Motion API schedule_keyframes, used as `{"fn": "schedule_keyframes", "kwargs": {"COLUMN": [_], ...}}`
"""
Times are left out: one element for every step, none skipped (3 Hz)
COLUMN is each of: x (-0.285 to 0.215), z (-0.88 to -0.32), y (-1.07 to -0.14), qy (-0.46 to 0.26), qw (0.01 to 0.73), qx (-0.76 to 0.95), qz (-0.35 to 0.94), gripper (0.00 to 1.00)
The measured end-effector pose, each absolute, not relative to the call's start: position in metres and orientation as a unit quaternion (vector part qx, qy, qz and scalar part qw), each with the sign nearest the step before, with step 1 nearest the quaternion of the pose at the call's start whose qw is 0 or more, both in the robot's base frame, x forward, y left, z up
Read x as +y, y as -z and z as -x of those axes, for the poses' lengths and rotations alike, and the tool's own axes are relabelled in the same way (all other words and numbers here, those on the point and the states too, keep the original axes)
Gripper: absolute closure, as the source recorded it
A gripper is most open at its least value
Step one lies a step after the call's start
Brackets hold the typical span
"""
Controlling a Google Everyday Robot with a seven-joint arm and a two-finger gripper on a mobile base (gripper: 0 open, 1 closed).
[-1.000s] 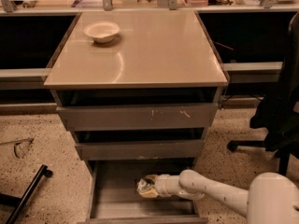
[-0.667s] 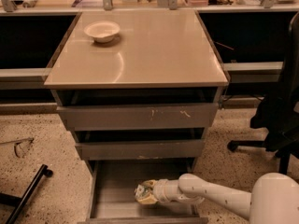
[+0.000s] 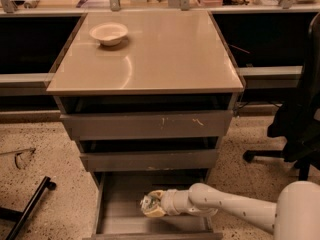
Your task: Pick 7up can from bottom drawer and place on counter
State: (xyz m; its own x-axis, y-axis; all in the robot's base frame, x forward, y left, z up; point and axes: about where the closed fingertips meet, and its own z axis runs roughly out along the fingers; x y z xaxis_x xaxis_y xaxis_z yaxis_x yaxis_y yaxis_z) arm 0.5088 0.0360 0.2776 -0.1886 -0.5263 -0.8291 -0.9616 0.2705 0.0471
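Observation:
The bottom drawer point(image 3: 117, 209) is pulled open at the foot of the grey cabinet. My white arm reaches in from the lower right. My gripper point(image 3: 151, 206) is inside the drawer, near its middle, with tan fingers point(image 3: 156, 213) closed around the 7up can point(image 3: 146, 202). Only the can's silvery end and a little green show at the gripper's tip. The beige counter point(image 3: 165, 54) is the cabinet's top, well above the gripper.
A white bowl point(image 3: 108, 33) sits at the counter's back left. Two upper grey drawers point(image 3: 147, 125) overhang the bottom one. A black office chair point(image 3: 300, 129) stands to the right. A black bar point(image 3: 27, 206) lies on the speckled floor at the left.
My gripper and the can have shifted slightly left and toward the drawer's front. The drawers, bowl and chair have not moved.

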Motion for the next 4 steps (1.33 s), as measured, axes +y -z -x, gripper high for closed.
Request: {"fn": "schedule_keyframes", "kwargs": {"x": [0.082, 0.129, 0.161, 0.161], "z": [-0.508, -0.489, -0.473, -0.473], "y": [-0.355, -0.397, -0.42, -0.42], "qy": [-0.275, -0.257, -0.24, -0.239], "qw": [0.378, 0.353, 0.354, 0.355], "qx": [0.693, 0.706, 0.688, 0.686], "qz": [0.549, 0.557, 0.586, 0.588], "gripper": [1.0, 1.0, 1.0, 1.0]}}
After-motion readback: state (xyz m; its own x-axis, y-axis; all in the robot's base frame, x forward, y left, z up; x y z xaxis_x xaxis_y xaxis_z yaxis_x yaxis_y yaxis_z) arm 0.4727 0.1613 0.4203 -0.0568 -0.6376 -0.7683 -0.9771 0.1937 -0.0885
